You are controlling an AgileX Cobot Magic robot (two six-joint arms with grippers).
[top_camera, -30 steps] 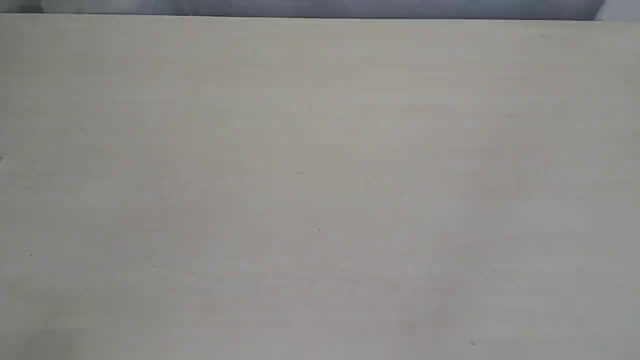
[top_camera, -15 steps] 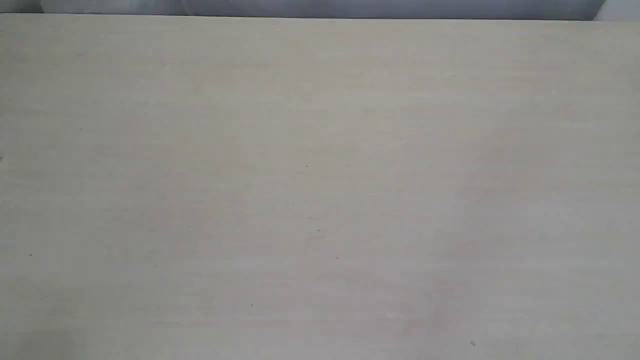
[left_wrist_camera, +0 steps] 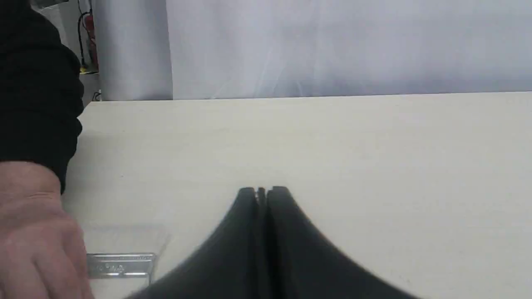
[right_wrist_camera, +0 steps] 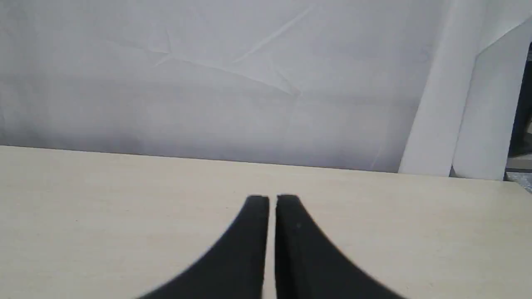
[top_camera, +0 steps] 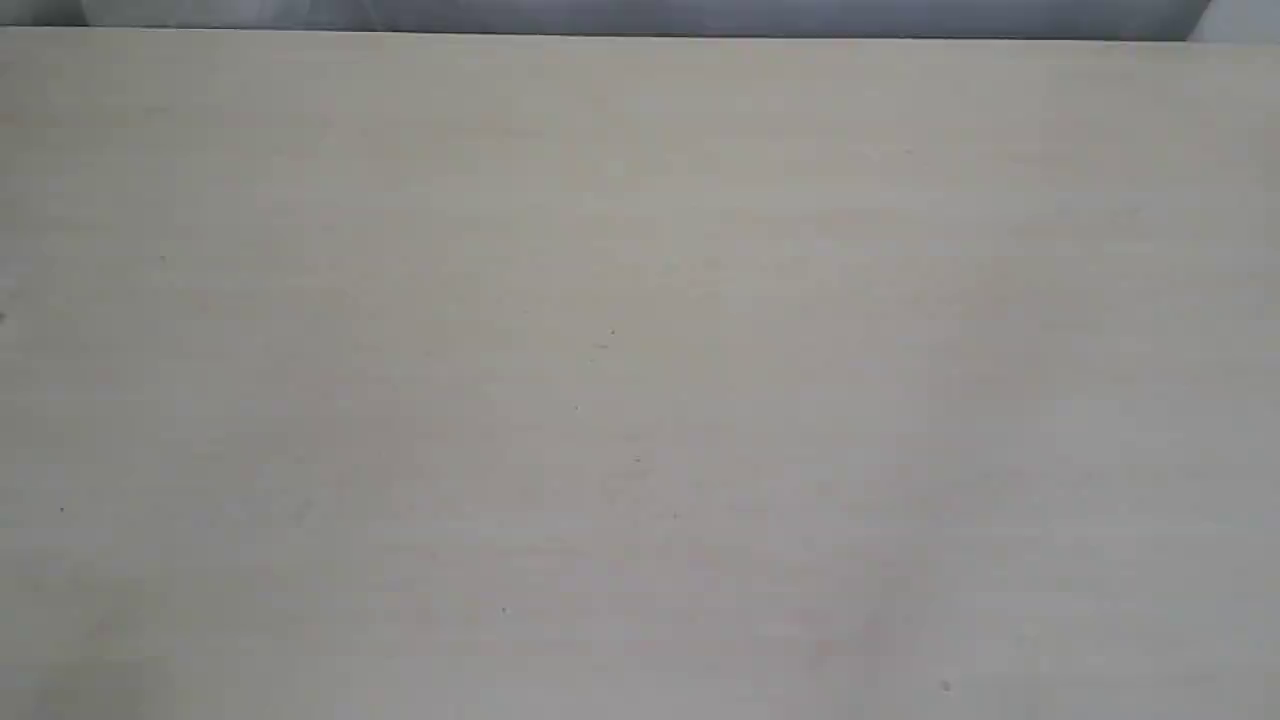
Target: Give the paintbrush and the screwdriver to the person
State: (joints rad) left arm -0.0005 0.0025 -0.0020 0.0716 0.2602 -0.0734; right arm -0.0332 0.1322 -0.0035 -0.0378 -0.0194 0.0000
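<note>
In the exterior view, only pale bench [top_camera: 640,300] and a strip of grey backdrop [top_camera: 700,18] along the far edge. Matches the same view half a second and a second ago, with nothing shifted.

Shown by the left wrist view alone: the person [left_wrist_camera: 36,232], bare and light-skinned, with a dark sleeve [left_wrist_camera: 37,91], low over the bench at the picture's edge. Right against the person's fingers lies the paintbrush [left_wrist_camera: 120,265], known by its shiny silver band flat on the bench. Faint pale bristles just past the band; handle hidden behind the person; cannot tell whether gripped or only touched. Left hand [left_wrist_camera: 261,192] clenched, black fingers pressed together with nothing between them, apart from the brush and pointing across the bench.

Shown by the right wrist view alone: right hand [right_wrist_camera: 272,200] all but clenched, a thin slit between the black fingers with bench showing through, nothing grasped. Beyond it more bench, then a creased white sheet [right_wrist_camera: 208,83] hanging behind.

Cannot tell where the screwdriver lies from any of the three views.
</note>
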